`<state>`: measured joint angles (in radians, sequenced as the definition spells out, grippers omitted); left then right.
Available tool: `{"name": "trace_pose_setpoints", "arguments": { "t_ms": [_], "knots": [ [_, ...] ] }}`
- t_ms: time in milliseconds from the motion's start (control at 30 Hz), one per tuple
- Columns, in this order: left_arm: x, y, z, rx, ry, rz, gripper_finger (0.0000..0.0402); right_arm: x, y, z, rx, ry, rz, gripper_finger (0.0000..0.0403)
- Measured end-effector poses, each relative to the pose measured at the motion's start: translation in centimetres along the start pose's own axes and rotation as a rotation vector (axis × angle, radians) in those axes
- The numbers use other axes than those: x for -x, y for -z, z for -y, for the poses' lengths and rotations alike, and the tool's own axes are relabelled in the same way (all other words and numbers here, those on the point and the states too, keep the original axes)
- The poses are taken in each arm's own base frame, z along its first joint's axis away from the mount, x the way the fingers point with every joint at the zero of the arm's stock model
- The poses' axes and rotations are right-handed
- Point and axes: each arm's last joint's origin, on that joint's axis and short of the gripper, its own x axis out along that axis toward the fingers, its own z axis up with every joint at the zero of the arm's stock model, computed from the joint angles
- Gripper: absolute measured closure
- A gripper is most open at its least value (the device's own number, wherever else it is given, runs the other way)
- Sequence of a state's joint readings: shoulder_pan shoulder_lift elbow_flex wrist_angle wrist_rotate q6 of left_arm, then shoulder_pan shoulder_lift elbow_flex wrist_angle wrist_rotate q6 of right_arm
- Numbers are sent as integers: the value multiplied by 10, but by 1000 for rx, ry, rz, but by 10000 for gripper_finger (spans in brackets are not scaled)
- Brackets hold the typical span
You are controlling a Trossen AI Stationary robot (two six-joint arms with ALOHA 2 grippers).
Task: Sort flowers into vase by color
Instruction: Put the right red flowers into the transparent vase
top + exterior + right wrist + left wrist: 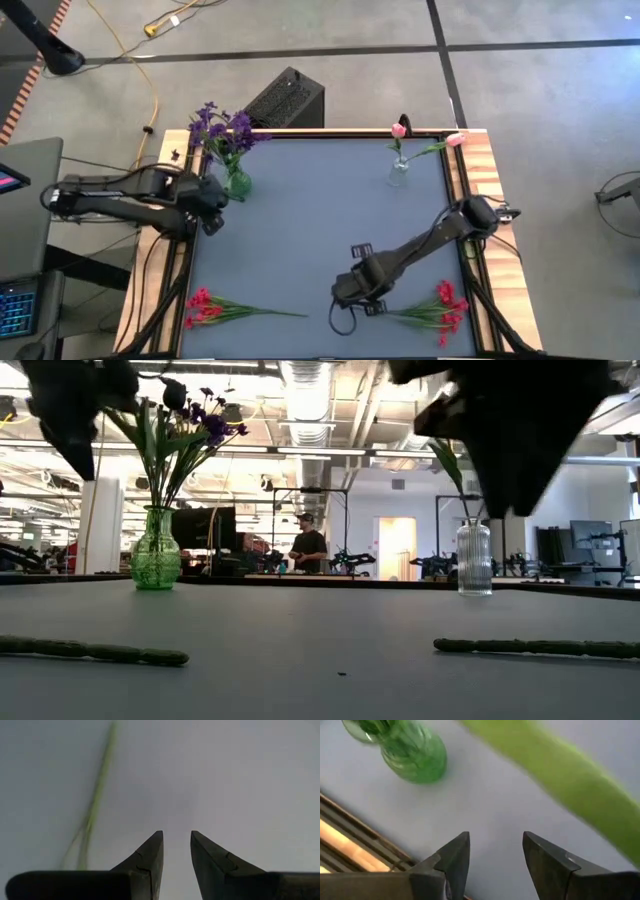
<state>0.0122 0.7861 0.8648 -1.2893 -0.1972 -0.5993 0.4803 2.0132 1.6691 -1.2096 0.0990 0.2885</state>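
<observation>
While the left gripper [212, 208] is hovering at the left of the high view just beside the green vase [238, 183] holding the purple flowers [222, 129], its fingers [454, 861] are standing spread with nothing between them. Lower middle, the right gripper [345, 296] is hanging over bare table [320, 220], fingers [150, 857] slightly parted and empty, near the red spray [440, 308] lying lower right. Another red spray [215, 307] is lying lower left, and pink tulips [399, 130] are sitting in the clear vase [398, 172] upper right.
</observation>
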Motion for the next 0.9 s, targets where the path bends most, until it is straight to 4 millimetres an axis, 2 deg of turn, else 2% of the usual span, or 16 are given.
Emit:
{"name": "trace_pose_setpoints", "arguments": {
  "t_ms": [133,300,500,700,800,900],
  "knots": [
    [16,0,-2,-39,-64,187,230,1,3,-10,24,-2,5,280],
    [38,-4,-6,-106,-111,327,230,1,1,-8,-13,-5,19,280],
    [73,-6,-7,-179,119,271,230,1,2,-12,-8,-63,0,280],
    [102,-4,-4,-258,454,195,230,3,8,-28,254,-101,-6,280],
    [106,-5,-3,-255,507,188,230,4,11,-37,322,-107,0,280],
    [105,-6,1,-278,517,171,230,5,15,-45,233,-111,-7,280]
  ]
}}
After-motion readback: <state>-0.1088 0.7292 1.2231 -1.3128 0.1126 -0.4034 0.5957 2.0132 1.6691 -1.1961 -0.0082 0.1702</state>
